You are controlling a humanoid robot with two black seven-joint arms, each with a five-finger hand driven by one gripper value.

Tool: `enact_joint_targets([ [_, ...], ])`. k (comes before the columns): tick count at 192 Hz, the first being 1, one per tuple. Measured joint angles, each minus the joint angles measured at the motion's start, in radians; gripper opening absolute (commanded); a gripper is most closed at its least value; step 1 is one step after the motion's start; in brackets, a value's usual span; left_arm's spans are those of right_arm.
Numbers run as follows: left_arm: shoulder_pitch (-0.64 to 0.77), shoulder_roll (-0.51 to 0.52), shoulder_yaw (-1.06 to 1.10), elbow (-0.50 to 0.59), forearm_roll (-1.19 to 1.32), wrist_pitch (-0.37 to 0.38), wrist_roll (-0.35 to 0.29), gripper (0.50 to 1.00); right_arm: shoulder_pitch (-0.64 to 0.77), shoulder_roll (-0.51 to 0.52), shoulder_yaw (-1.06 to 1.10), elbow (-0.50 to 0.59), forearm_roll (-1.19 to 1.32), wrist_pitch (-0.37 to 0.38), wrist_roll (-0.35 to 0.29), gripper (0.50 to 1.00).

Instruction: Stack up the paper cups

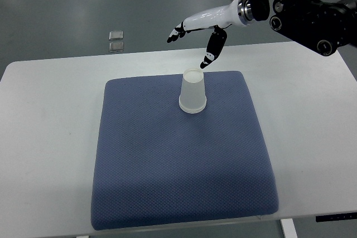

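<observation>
Nearest you is the blue mat [178,160], lying on the white table [44,137] and bare across its whole front half. Toward the mat's far edge, roughly centred, stands the paper cup [193,92]. It is upside down: the wide mouth rests on the mat and the narrower base faces up, so its long axis runs straight up from the mat. I cannot tell whether it is one cup or a stack already nested.

Just beyond it hangs your right hand [202,32], its arm coming in from the upper right. The fingers are spread and relaxed and hold nothing; the thumb points down toward the cup's far rim and seems just clear of it.

If you are reaching for the cup, come down from above with the fingers wide on either side of the upper wall and close gently, since thin paper will probably dent. Keep it vertical as you lift.

Past the table, two small clear tiles [116,40] lie on the grey floor.
</observation>
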Motion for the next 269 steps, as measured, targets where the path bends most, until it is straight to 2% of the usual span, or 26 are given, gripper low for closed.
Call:
enact_joint_targets([
  [72,0.0,0.0,0.0,0.0,0.0,0.0,0.0,1.0,-0.112,-0.038,0.033,-0.234,0.517,-0.005,0.0,0.897],
  [146,0.0,0.0,0.0,0.001,0.0,0.0,0.0,1.0,-0.287,-0.022,0.115,-0.317,1.031,-0.068,0.0,0.897],
  [221,0.0,0.0,0.0,0.0,0.0,0.0,0.0,1.0,-0.417,-0.019,0.355,-0.34,1.171,-0.111,0.0,0.899],
  [269,0.0,0.0,0.0,-0.002,0.0,0.0,0.0,1.0,-0.44,0.009,0.398,-0.339,1.219,-0.155,0.01,0.899],
])
